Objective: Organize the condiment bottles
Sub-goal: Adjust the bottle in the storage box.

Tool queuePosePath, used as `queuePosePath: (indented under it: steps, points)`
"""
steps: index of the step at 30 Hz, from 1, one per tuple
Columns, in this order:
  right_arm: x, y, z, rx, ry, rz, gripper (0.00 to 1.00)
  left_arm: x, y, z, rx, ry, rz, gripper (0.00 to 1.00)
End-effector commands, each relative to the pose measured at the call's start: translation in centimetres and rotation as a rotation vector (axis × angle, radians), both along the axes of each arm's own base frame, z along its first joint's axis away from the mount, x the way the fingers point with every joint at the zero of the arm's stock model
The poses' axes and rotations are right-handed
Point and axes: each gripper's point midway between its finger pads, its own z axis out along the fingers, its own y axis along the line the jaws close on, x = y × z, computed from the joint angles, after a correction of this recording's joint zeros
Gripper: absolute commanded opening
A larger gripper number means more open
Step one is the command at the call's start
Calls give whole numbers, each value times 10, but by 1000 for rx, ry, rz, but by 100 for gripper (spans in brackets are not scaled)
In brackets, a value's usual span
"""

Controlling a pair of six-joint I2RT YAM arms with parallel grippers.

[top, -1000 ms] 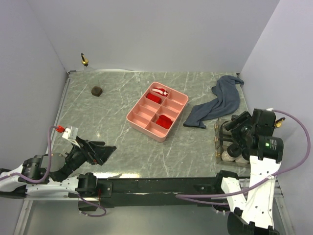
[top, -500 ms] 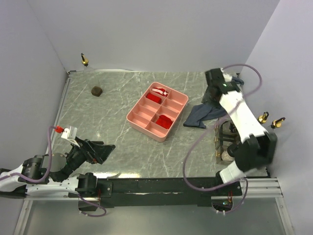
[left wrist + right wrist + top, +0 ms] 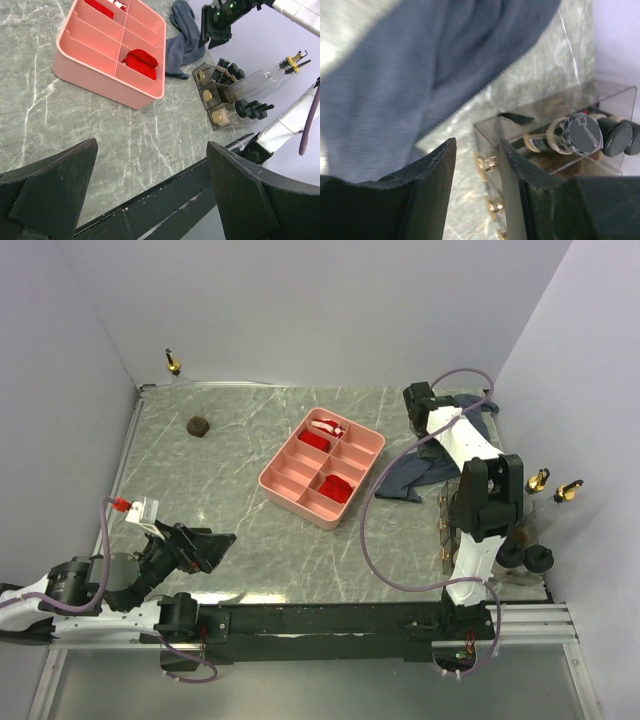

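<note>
Bottles crowd a clear rack at the right near edge of the table, with black caps and gold spouts sticking out of it; they stand upright. One more gold-spouted bottle is at the far left corner by the wall. A dark jar sits alone on the table near it, and both are well apart from the rack. Right gripper hangs above the cloth, farther back than the rack, its jaws a narrow gap apart with nothing between them. Left gripper hovers at the near left, jaws spread wide and empty. Tray lies mid-table, red items in some compartments, the cloth near its right side.
</note>
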Motion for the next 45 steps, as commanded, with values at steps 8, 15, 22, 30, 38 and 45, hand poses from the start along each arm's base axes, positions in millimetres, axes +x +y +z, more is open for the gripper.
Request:
queuePosePath:
  steps: [8, 15, 22, 30, 38, 45]
  points:
    - [-8, -19, -31, 13, 47, -17, 47, 3, -3, -1, 27, -4, 20, 97]
    - [-13, -27, -45, 26, 70, -32, 45, 3, -3, -2, 33, 0, 23, 97]
    - [-30, -22, -43, 44, 46, -25, 41, 3, -4, -1, 31, -4, 19, 97]
    - [-47, -16, -38, 47, 34, -13, 40, 2, -6, -2, 42, -3, 13, 97]
    - [-33, -6, 5, 112, -91, -16, 40, 2, -7, -4, 53, -1, 10, 97]
    - [-28, -32, 75, 5, -251, -100, 37, 1, -7, -3, 44, 4, 8, 97]
